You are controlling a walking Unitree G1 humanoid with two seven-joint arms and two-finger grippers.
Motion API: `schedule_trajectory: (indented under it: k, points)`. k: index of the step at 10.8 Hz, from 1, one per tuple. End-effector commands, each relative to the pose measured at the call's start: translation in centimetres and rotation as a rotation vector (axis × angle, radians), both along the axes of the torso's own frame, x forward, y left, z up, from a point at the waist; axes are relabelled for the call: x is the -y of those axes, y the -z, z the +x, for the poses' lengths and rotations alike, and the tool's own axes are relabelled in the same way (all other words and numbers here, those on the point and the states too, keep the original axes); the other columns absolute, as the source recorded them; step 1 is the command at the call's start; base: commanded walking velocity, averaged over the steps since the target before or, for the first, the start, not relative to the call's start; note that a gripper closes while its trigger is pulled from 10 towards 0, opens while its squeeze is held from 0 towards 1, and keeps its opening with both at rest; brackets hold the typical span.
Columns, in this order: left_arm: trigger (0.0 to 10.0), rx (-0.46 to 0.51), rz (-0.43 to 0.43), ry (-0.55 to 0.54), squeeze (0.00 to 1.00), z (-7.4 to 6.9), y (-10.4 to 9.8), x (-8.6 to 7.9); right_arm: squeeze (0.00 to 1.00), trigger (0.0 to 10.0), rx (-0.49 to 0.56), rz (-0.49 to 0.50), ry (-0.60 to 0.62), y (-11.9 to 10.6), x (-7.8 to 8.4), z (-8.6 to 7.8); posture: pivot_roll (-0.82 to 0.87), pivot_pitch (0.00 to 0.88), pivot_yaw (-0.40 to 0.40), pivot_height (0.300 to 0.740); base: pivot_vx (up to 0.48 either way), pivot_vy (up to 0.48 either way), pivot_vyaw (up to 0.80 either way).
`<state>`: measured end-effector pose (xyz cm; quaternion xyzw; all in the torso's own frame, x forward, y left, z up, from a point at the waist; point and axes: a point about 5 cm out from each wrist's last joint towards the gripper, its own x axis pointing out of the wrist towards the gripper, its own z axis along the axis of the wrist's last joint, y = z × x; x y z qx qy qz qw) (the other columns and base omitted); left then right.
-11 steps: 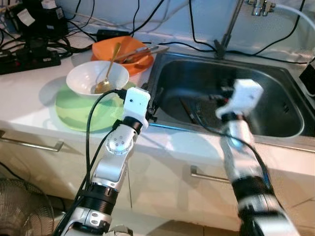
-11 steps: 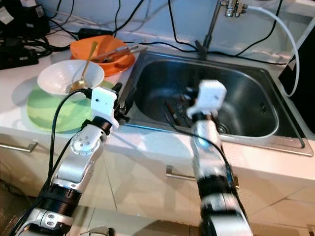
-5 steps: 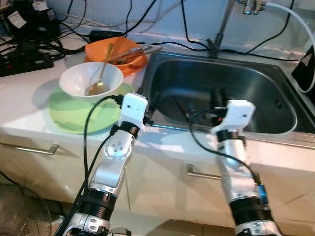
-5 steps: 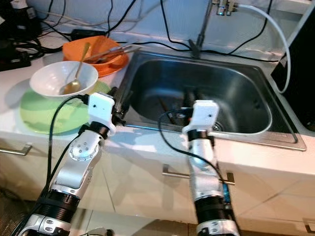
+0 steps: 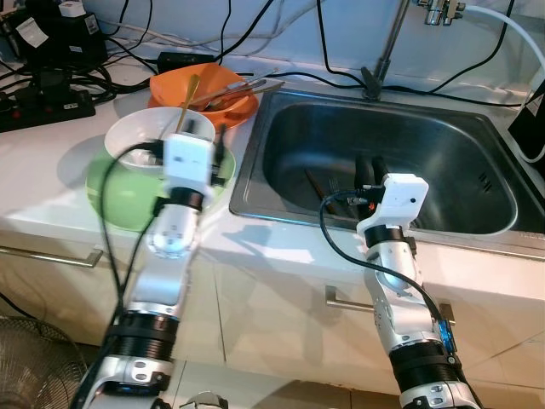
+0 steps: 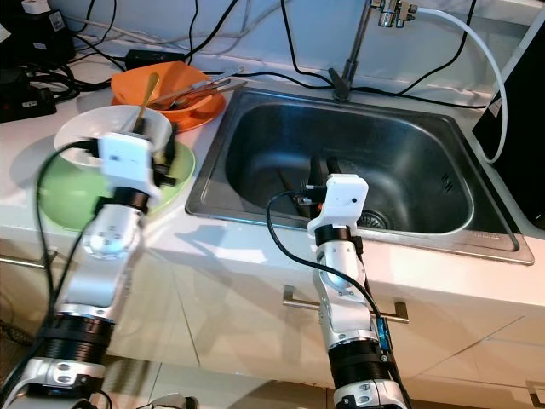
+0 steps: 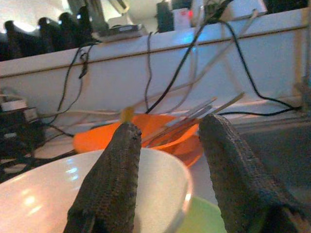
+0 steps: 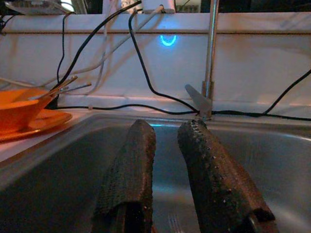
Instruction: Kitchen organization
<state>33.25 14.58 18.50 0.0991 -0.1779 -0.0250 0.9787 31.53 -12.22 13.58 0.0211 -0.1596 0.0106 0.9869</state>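
— White bowl (image 5: 140, 136), where do we see it?

— We see it on the counter (image 5: 51, 162), to our left of the sink (image 5: 477, 221), sitting on a green plate (image 5: 115, 192). A gold spoon (image 5: 189, 94) stands in the bowl with its handle leaning up toward the back. Just behind sits an orange bowl (image 5: 226, 106) with several metal utensils (image 5: 251, 85) lying across it, their ends poking out toward the sink's back left corner.

— And our left gripper (image 7: 167, 145)?

— We hold it low over the white bowl's rim, at the side nearest the sink. In the left wrist view its two black fingers (image 7: 114, 179) stand clearly apart with nothing between them; one sits in front of the bowl's hollow, the other over its edge and the green plate. Whether either touches the bowl, we cannot tell.

— The right gripper (image 8: 167, 160)?

— We have it over the sink, pointing into the steel basin. Its fingers (image 8: 131, 170) are parted by a narrow gap and hold nothing. Past them we see the faucet pipe (image 8: 210, 48) rising at the back wall.

— Anything in the sink?

— We make out a dark, thin object (image 5: 317, 185) on the basin floor near the drain; it is too small to name.

— What else is around?

— Black cables (image 5: 247, 25) trail along the wall, and a power strip (image 5: 47, 106) lies at the counter's far left.
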Motion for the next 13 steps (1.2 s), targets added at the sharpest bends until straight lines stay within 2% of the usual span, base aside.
schedule_trajectory:
  k: [1,7,9,11,13]
  points:
    - [10.0,-0.001,-0.005,-0.024,0.00,0.0,-0.2,-0.4,0.00,10.0,-0.019,0.002,0.008,0.1,0.0,0.2,0.06,0.000,-0.052,0.740,0.000,0.000,0.00]
    - [10.0,-0.052,-0.032,-0.114,0.00,-1.0,0.8,-3.0,0.00,10.0,-0.043,0.007,0.007,0.2,-0.1,0.6,0.08,0.000,-0.061,0.740,0.000,0.000,0.00]
    - [10.0,-0.084,-0.019,-0.155,0.00,-1.5,1.4,-4.1,0.00,10.0,-0.051,0.008,0.008,0.2,-0.1,0.7,0.08,0.000,-0.065,0.740,0.000,0.000,0.00]
    - [10.0,-0.085,-0.006,-0.186,0.00,-1.7,1.3,-5.0,0.00,10.0,-0.053,0.008,0.009,0.3,-0.1,0.8,0.08,0.000,-0.065,0.740,0.000,0.000,0.00]
    - [10.0,-0.093,0.016,-0.235,0.00,-2.1,1.3,-6.5,0.00,10.0,-0.054,0.008,0.012,0.3,0.0,0.9,0.09,0.000,-0.066,0.740,0.000,0.000,0.00]
